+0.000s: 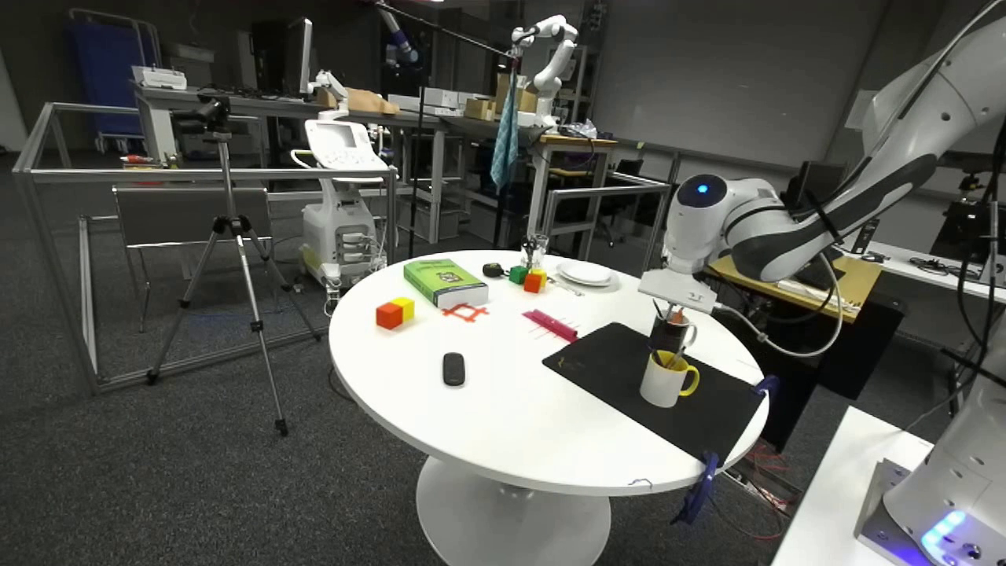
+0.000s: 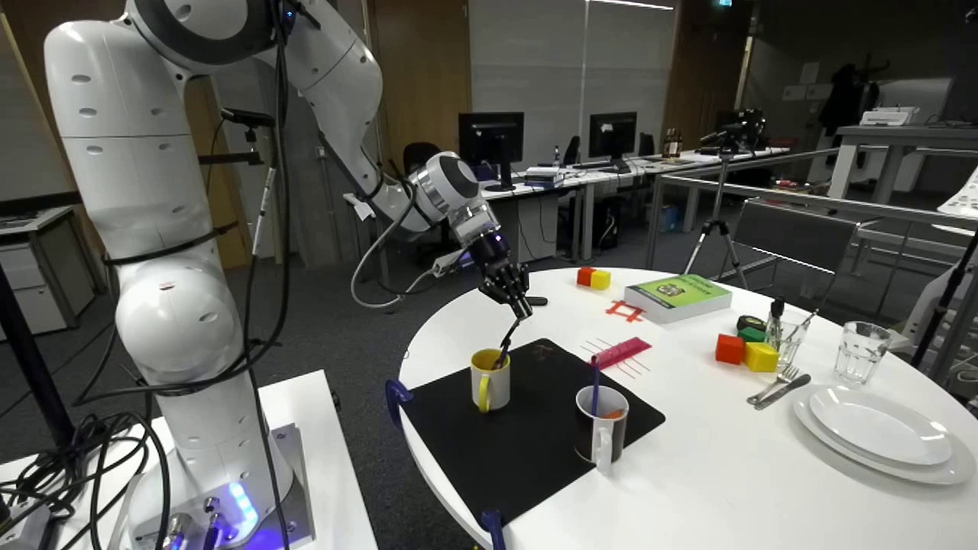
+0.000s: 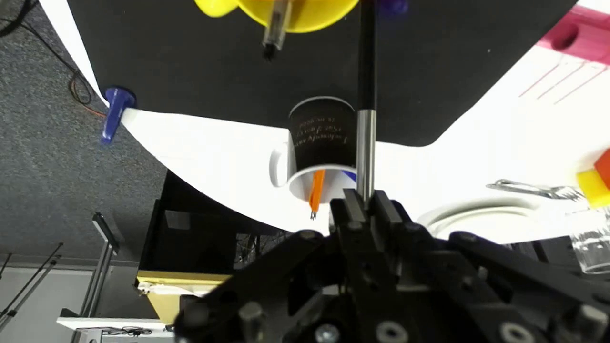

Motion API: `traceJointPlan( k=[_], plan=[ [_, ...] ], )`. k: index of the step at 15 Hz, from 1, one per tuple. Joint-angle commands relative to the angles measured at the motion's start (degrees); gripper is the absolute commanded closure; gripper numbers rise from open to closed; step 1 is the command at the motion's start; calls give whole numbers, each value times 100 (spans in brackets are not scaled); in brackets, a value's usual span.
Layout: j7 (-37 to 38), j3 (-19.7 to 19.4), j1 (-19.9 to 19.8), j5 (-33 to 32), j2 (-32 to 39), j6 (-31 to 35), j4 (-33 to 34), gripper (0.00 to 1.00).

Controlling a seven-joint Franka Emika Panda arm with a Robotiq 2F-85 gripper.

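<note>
In the wrist view my gripper (image 3: 366, 202) is shut on a slim black pen (image 3: 366, 147) by its silver end. The pen points away from the fingers, and its far end runs out of that frame. In an exterior view the gripper (image 2: 523, 309) hangs just above a white mug with yellow inside (image 2: 490, 388), the pen slanting down toward its rim; whether it enters the mug I cannot tell. A clear pen (image 3: 277, 28) leans in that mug. Beside it stands a dark mug (image 3: 323, 131) with an orange pen (image 3: 317, 188) and a blue pen (image 2: 595, 389).
Both mugs are by a black mat (image 2: 489, 466) clamped with blue clamps (image 2: 396, 397). Around the round white table lie a pink piece (image 2: 620, 352), plates (image 2: 882, 424), cutlery (image 2: 779, 386), red and yellow blocks (image 2: 730, 348), a green book (image 2: 676, 296) and a glass (image 2: 859, 355).
</note>
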Motion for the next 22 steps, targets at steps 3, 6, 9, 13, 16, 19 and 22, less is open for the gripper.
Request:
traceJointPlan(
  k=[3, 6, 9, 13, 16, 19, 22],
  plan=[
    [5, 3, -293, -701, -737, -352, -248, 97],
    [36, -53, -472, -1106, -903, -601, -232, 97],
    [67, -121, -650, -1584, -845, -891, -139, 97],
    [32, -232, -798, -2039, -593, -1158, -15, 97],
    [22, -267, -821, -2251, -329, -1316, 78, 97],
    [48, -284, -806, -2426, 53, -1394, 223, 97],
    [67, -312, -811, -2615, 483, -1366, 460, 97]
  ],
)
